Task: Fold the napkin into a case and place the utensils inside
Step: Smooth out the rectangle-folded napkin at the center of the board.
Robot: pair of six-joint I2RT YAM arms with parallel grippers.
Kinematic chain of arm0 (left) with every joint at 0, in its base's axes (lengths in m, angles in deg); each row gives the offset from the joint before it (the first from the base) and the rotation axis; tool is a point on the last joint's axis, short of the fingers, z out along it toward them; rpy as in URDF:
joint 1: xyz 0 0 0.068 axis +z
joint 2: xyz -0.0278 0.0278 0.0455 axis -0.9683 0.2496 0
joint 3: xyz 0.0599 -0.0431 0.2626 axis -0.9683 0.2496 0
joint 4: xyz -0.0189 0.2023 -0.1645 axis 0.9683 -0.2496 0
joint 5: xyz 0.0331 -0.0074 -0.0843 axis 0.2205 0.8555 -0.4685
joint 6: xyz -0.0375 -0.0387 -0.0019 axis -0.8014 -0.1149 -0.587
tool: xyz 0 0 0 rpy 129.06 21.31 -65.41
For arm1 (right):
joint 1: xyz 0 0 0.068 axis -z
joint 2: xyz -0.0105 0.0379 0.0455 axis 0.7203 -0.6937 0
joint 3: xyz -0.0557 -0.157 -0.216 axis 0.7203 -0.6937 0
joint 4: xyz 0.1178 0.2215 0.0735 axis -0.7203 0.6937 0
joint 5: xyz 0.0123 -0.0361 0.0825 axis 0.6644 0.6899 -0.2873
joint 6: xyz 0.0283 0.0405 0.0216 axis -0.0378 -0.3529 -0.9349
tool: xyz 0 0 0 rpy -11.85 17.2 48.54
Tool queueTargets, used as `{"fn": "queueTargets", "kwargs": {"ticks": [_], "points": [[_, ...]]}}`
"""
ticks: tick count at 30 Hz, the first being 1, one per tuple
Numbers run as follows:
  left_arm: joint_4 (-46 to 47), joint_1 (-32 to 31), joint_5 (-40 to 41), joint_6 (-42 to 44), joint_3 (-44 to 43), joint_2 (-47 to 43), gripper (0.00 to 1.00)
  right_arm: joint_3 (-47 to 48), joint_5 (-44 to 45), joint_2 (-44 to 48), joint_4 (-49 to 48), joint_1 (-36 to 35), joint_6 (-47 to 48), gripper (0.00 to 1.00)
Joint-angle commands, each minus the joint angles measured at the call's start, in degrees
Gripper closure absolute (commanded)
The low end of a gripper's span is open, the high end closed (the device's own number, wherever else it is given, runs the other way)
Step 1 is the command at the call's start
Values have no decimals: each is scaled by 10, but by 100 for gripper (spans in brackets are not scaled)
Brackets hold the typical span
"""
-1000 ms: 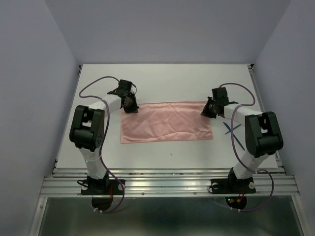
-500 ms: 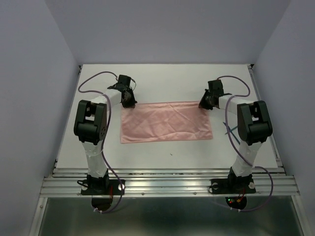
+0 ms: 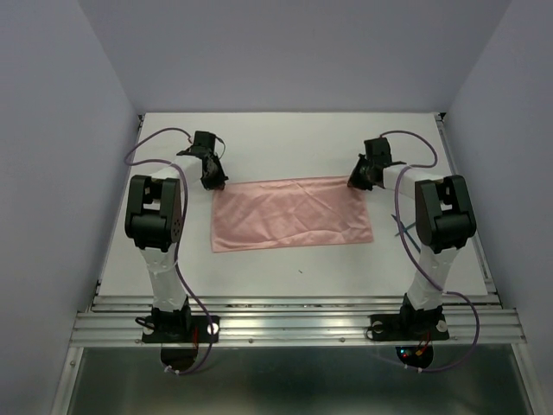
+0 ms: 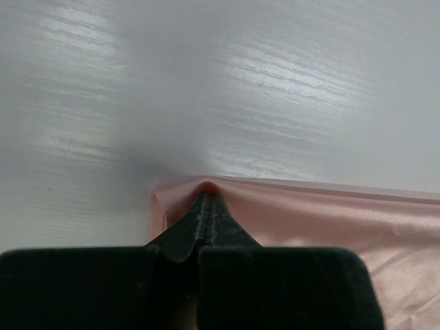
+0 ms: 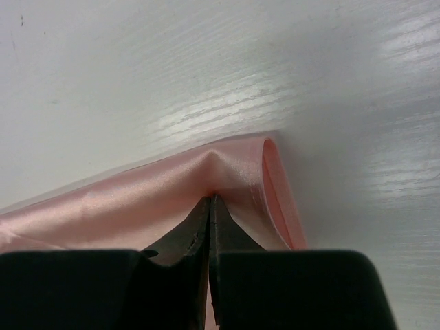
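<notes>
Top view: the napkin [image 3: 292, 214] lies on the white bench [image 3: 285, 143] as a wide salmon-pink rectangle with fine creases, its long sides running left to right, midway between the two arms; the left jaws meet its far left corner and the right jaws its far right corner; both arms reach forward from their bases at the near edge, purple cables looping over them.

Left wrist view: the left jaws are pressed together on a small raised peak of the napkin [image 4: 295, 213] just inside its corner, the dark fingertips [image 4: 199, 216] touching with only cloth between them; the cloth's far edge runs off to the right along the bench.

Right wrist view: the right jaws likewise pinch a ridge of the napkin [image 5: 137, 199] close to its corner; the short edge beside them shows more than one layer.

The utensils [image 3: 403, 233], thin and dark teal, lie on the bench just right of the napkin, partly hidden by the right arm.
</notes>
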Motion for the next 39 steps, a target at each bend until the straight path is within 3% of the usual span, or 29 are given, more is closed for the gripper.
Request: {"fn": "queueTargets", "kwargs": {"ticks": [1, 8, 14, 21, 27, 34, 39], "points": [[-4, -7, -9, -7, -20, -3, 100, 36, -23, 20, -3, -34, 12, 95], [2, -56, -41, -32, -36, -47, 100, 90, -36, 9, -2, -127, -7, 94], [50, -97, -121, -70, -44, -26, 100, 160, -82, -64, -4, -172, -34, 94], [103, -108, -162, -106, -73, 46, 100, 213, -99, -134, -3, -172, -61, 94], [60, -102, -111, -77, -102, 73, 100, 210, -83, -140, 5, -167, -56, 94], [76, -67, -60, -56, -8, 21, 100, 158, -90, -94, 4, -120, -50, 94], [56, -50, -24, -29, -5, -8, 100, 113, -92, -64, 1, -61, -39, 94]]}}
